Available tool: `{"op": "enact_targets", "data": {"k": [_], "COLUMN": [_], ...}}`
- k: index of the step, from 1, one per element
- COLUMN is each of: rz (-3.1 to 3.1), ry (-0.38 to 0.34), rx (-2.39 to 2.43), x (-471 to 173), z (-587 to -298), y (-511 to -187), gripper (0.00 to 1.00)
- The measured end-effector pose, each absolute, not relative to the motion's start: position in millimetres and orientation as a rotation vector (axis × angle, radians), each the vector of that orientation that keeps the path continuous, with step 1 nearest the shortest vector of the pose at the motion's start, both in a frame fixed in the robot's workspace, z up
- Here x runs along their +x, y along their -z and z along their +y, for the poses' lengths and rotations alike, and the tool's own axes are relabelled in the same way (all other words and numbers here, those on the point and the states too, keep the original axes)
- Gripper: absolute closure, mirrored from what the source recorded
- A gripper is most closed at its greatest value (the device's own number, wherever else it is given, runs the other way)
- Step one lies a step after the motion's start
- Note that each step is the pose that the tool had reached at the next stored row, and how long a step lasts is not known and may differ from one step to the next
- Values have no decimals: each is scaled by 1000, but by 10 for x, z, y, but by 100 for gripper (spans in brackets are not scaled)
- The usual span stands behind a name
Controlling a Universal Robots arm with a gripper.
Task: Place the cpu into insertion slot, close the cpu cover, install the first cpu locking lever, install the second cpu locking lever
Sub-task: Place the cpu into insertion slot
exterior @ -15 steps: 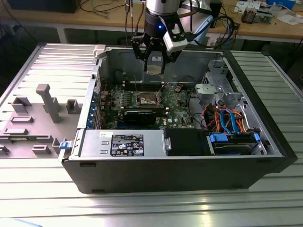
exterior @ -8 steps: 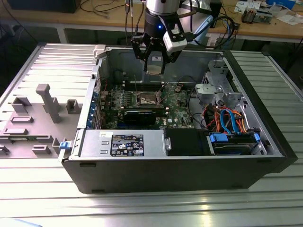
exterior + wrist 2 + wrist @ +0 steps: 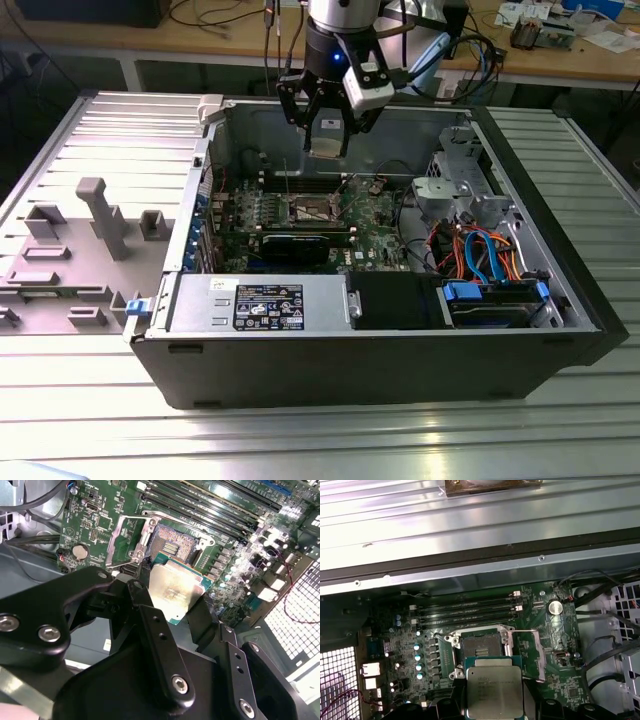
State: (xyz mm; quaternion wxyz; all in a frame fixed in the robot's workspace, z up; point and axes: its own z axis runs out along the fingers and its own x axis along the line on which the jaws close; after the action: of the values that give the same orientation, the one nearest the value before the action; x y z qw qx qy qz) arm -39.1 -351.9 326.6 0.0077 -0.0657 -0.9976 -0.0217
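Note:
My gripper (image 3: 327, 150) hangs over the open computer case, shut on the cpu (image 3: 327, 134), a flat square chip with a silvery top. In both wrist views the cpu (image 3: 177, 590) (image 3: 494, 687) sits between the black fingers (image 3: 145, 605), above the green motherboard and apart from it. The insertion slot (image 3: 175, 542) (image 3: 481, 647) lies bare just beyond the chip, its brownish contact field showing. The cpu cover (image 3: 122, 537) (image 3: 526, 652) is swung open to one side of the slot. In the exterior view the insertion slot (image 3: 312, 210) lies below the gripper.
Long memory slots (image 3: 465, 611) run beside the socket. A black graphics card (image 3: 295, 245) and a grey-labelled power supply box (image 3: 265, 305) lie nearer the case front. A drive cage with coloured cables (image 3: 480, 250) fills the exterior view's right. A grey fixture tray (image 3: 70, 250) stands outside, left.

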Motion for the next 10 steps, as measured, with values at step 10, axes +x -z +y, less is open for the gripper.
{"op": "enact_targets", "data": {"k": [10], "rz": [-3117], "ry": [68], "rx": [-240], "x": [-391], "z": [-3519], "y": [-3264], "gripper": [45]}}
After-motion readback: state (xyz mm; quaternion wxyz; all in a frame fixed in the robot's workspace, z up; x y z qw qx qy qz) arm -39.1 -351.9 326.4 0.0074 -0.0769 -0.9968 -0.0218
